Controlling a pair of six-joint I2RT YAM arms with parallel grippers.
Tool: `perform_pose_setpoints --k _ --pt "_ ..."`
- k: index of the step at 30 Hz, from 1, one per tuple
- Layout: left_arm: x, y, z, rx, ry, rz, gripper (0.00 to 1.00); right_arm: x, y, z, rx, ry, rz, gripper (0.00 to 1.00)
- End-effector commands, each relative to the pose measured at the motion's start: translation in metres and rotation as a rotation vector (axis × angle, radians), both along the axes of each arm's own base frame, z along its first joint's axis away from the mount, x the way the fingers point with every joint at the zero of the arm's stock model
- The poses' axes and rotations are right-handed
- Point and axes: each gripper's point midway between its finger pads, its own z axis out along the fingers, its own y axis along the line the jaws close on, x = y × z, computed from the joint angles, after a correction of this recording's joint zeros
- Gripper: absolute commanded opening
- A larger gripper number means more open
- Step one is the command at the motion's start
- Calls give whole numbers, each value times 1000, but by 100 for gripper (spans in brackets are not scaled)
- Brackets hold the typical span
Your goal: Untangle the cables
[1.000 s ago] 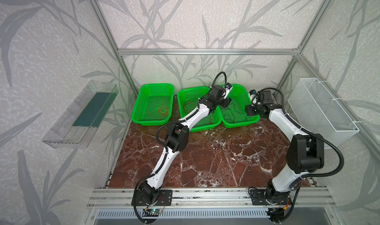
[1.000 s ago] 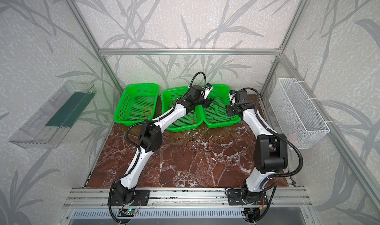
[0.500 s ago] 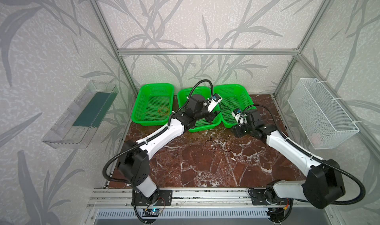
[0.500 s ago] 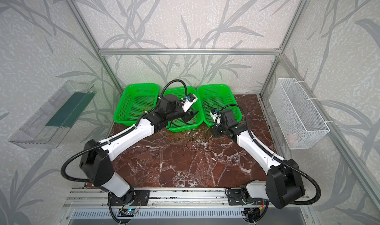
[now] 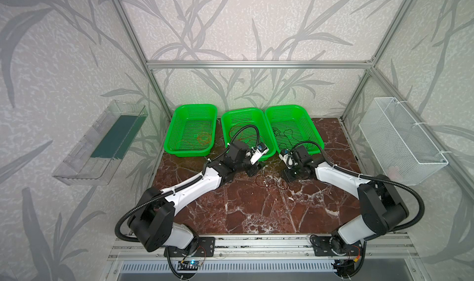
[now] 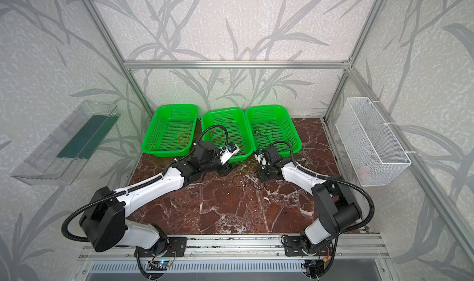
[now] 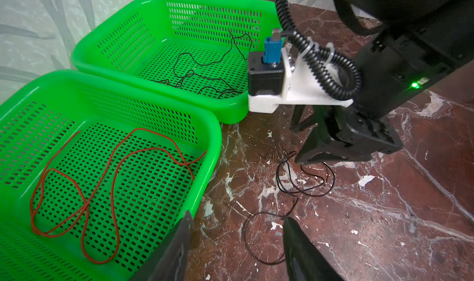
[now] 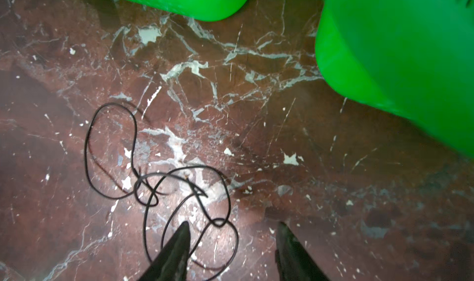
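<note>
**Camera setup, quick rundown**

Both top views sit high at the front of the cell, side by side. They look down and toward the back wall, far enough out to catch the whole marble table (image 5: 256, 210) and all three green baskets (image 5: 187, 151). Left wrist cam rides low and close over the tabletop, facing the middle and right-hand baskets plus the right gripper (image 7: 295, 145). Right wrist cam is even closer, pointed almost straight down at the marble. Both wrist views share the black cable loops (image 8: 139, 183) lying there.
</note>
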Motion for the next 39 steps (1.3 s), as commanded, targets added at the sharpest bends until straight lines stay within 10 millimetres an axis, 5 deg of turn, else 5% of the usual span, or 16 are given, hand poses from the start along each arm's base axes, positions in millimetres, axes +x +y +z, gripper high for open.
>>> perform_pose_setpoints --k 1,10,13,17,25,31,35,39 --pt "3 0 9 -13 -48 5 60 6 8 6 5 5 32 47" --pt "8 0 14 -6 -73 10 62 2 10 2 -33 64 109 10" --pt "6 0 16 -7 -76 6 64 2 12 13 -12 43 103 13" --pt "5 0 14 -4 -71 4 64 -1 12 11 -5 64 90 33" --pt "3 3 16 -11 -74 8 64 -2 7 -6 -53 120 81 36" --pt "3 3 16 -14 -73 11 64 -4 12 -18 -50 158 112 22" --pt "1 4 17 -15 -75 12 64 -5 14 -13 -38 154 134 2" --pt "-1 6 21 -21 -80 14 65 0 10 38 -50 33 134 0"
